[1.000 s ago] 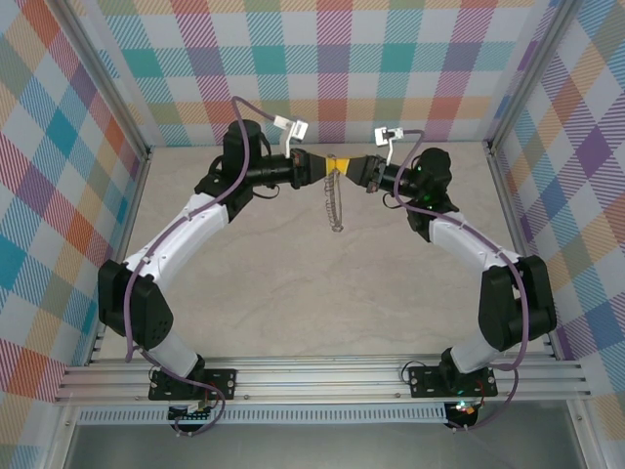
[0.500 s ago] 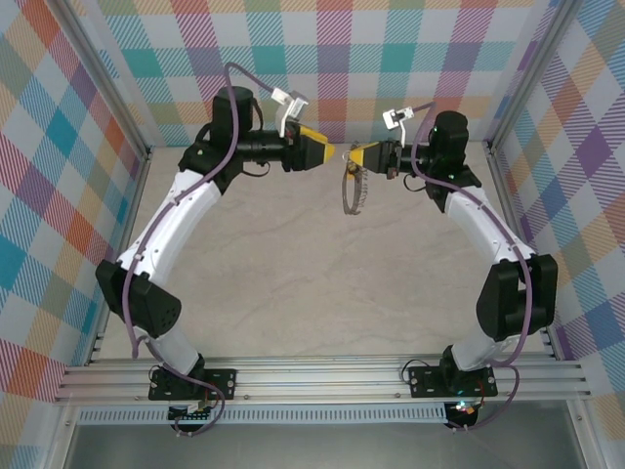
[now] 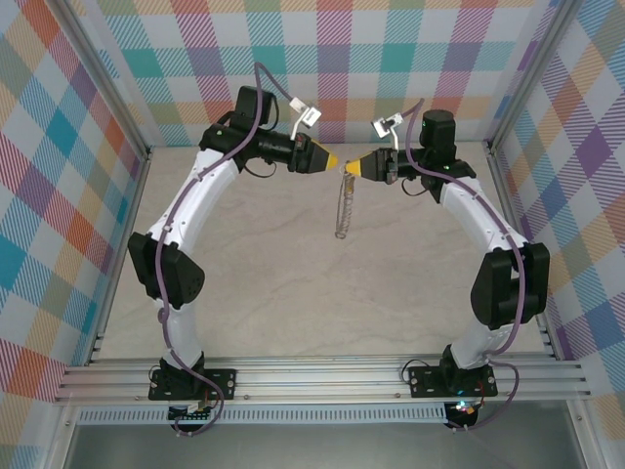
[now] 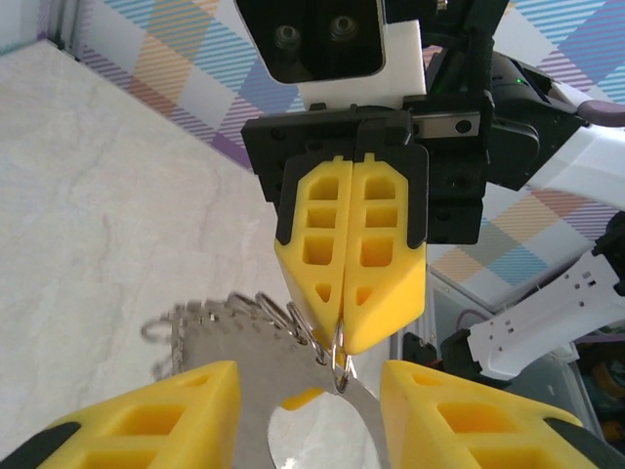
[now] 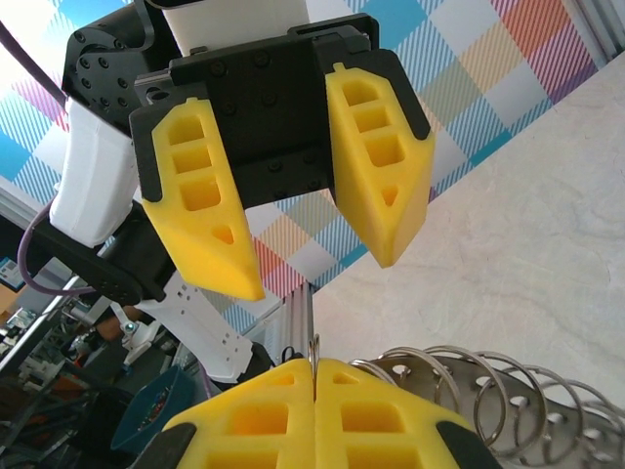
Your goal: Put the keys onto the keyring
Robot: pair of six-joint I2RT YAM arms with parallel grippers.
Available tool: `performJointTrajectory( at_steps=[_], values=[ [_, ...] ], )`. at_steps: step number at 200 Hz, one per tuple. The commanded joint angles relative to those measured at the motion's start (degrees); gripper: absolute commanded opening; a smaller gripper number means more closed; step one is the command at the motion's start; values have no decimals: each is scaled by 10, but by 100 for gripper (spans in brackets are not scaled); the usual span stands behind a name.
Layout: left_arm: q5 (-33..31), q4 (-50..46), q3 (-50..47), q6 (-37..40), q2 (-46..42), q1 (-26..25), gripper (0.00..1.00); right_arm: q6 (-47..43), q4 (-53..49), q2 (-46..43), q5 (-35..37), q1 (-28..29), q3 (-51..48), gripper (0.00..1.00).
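Note:
The keyring (image 3: 341, 209), a silvery loop strung with small wire rings, hangs in mid-air in front of the back wall. My right gripper (image 3: 355, 167) is shut on its top ring. In the right wrist view the right gripper (image 5: 314, 366) pinches that thin ring edge-on, with the keyring (image 5: 508, 401) coiling off to the right. My left gripper (image 3: 329, 159) faces it tip to tip, open, a short gap away. In the left wrist view the left gripper (image 4: 311, 379) straddles the keyring (image 4: 229, 347) without touching it. A small yellow bit (image 4: 303, 398) shows behind the band; I cannot tell if it is the keys.
The beige marbled table (image 3: 293, 283) lies well below both grippers. The checked back wall (image 3: 342, 88) stands close behind them, and aluminium posts (image 3: 508, 127) mark the corners. The arms arch up from the rail (image 3: 322, 376) at the near edge.
My left gripper let go of the keyring's top, drew back to the left and opened, then came close again. Both arms stayed at about the same height. The keyring swung under the right gripper.

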Motion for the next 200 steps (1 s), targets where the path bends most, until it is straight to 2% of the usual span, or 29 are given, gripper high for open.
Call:
performJointTrajectory(
  at_steps=[1, 103, 200],
  values=[
    [33, -22, 26, 10, 8, 5, 41, -13, 8, 3, -25, -2, 17, 0],
    [50, -7, 26, -7, 30, -1, 39, 46, 87, 8, -25, -2, -1, 0],
    [48, 15, 26, -22, 26, -6, 38, 51, 97, 15, -22, 1, -10, 0]
  ],
)
